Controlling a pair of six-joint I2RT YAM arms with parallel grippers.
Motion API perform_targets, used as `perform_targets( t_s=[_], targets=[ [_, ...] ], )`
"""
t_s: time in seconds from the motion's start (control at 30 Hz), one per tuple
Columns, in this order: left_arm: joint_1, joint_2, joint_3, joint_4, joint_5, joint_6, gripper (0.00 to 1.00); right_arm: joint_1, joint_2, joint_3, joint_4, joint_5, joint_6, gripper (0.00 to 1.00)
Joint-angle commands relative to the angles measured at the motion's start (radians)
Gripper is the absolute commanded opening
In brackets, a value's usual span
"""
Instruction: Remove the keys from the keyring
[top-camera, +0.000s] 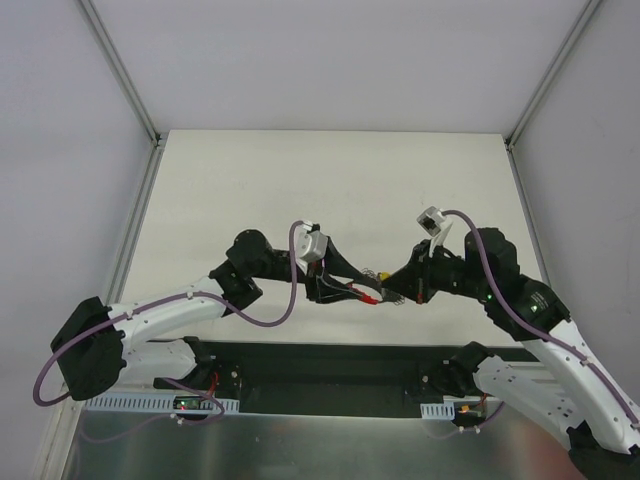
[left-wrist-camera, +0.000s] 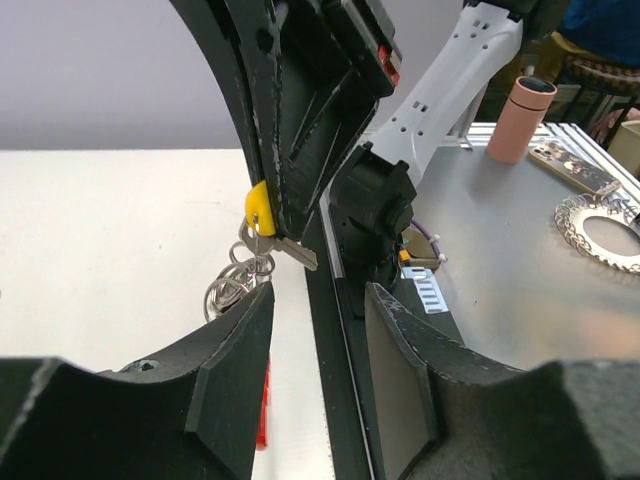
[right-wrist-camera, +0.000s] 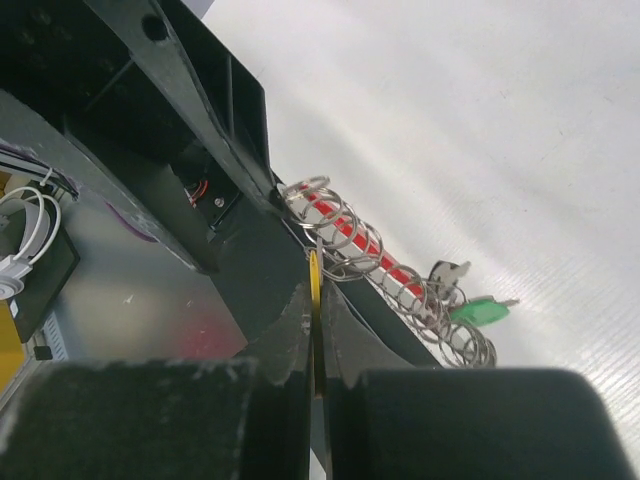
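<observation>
Slippage is risked: the yellow key (right-wrist-camera: 314, 280) is clamped by its head in the right pincer (right-wrist-camera: 316, 300), the keyring (left-wrist-camera: 232, 285) is hung from it above the counter (left-wrist-camera: 100, 230), and the left pincer (left-wrist-camera: 322, 295) is held apart, so the bunch could be dropped.

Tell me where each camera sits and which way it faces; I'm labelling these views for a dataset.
Top external: above and behind the bases, looking down at the table; both arms show.
Left wrist: on the left arm, looking past its open fingers at the right gripper pinching the yellow key.
Right wrist: looking past its shut fingers at the rings and green key.
Shared: both wrist views show the yellow key.
</observation>
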Motion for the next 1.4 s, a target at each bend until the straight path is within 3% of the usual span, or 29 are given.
perform_targets(
  t_s=[0.0,0.17,0.4,1.0,1.37],
  targets=[
    [-0.047,0.006,-0.02,0.007,-0.134,0.039,0.41,-0.002,0.007,0.062,0.048,-0.018,0.014,0.01],
    [-0.077,0.016,-0.048,0.074,-0.285,0.013,0.38,-0.002,0.021,0.067,0.055,0.023,0.045,0.01],
    [-0.152,-0.044,-0.103,0.084,-0.449,0.155,0.35,-0.004,0.042,0.068,0.064,0.045,0.07,0.01],
    [-0.166,0.068,-0.052,0.185,-0.469,0.235,0.34,-0.002,0.067,0.072,0.102,0.051,0.105,0.01],
    [-0.169,0.105,-0.017,0.194,-0.474,0.289,0.27,-0.002,0.066,0.065,0.116,0.028,0.111,0.01]
  ],
)
